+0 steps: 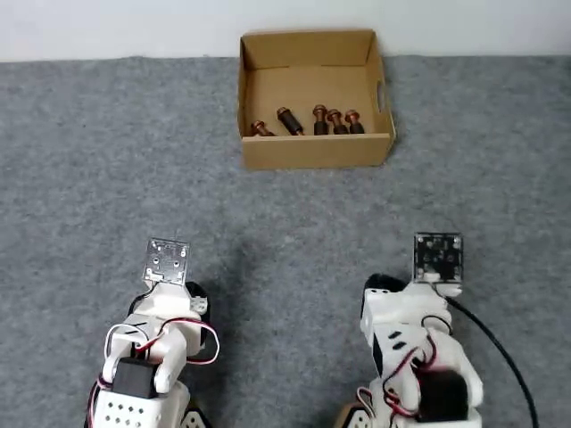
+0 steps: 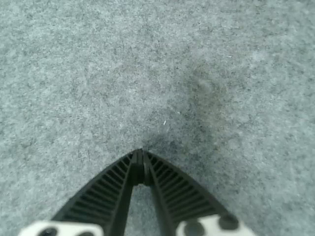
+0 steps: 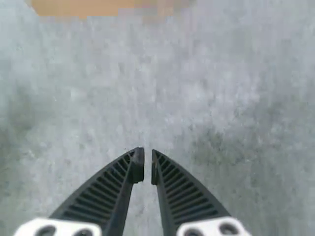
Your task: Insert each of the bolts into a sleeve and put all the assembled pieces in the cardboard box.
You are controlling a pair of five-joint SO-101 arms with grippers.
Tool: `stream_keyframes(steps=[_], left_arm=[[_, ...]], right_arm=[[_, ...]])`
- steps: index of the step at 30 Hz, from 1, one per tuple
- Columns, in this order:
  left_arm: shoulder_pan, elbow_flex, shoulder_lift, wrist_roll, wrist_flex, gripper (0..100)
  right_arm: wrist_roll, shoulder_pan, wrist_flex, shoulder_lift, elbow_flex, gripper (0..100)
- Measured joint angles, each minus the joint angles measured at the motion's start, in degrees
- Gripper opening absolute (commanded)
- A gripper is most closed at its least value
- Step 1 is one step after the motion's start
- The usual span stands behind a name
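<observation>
The box (image 1: 312, 152) sits at the far side of the grey carpet (image 1: 294, 223), close to the white wall (image 1: 116, 27); it is open-topped, with a hand slot (image 1: 381, 94) in one side wall. Five dark pieces (image 1: 320, 119) lie inside in a row against the near wall; one leans at a slant and the others look more upright; bolt and sleeve cannot be told apart at this range, and the near wall cuts off their lower ends.

Both arms are at the near edge, well apart from the box, with open carpet between. In the high view the left arm (image 1: 156, 348) and right arm (image 1: 415, 348) are cut off by the frame, and their camera boards cover the fingers; a black cable (image 1: 500, 348) trails from the right arm.

The left gripper (image 2: 142, 156) is closed, its tips touching, over bare carpet with a faint dark patch beyond it. The right gripper (image 3: 147, 160) is all but closed, with a thin slit between its tips, gripping no piece; far off, a blurred strip of the box (image 3: 98, 7) is cut off by the frame.
</observation>
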Motion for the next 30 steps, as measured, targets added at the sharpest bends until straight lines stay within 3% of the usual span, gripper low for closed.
stream_keyframes(steps=[12, 23, 30], left_arm=[[0.00, 0.00, 0.00, 0.00, 0.00, 1], [0.00, 0.00, 0.00, 0.00, 0.00, 1], [0.00, 0.00, 0.00, 0.00, 0.00, 1]], right_arm=[[0.00, 8.26, -3.34, -2.20, 14.95, 0.9], [0.00, 9.05, -6.07, -2.64, 20.04, 0.9], [0.00, 9.05, -1.23, -2.64, 20.04, 0.9]])
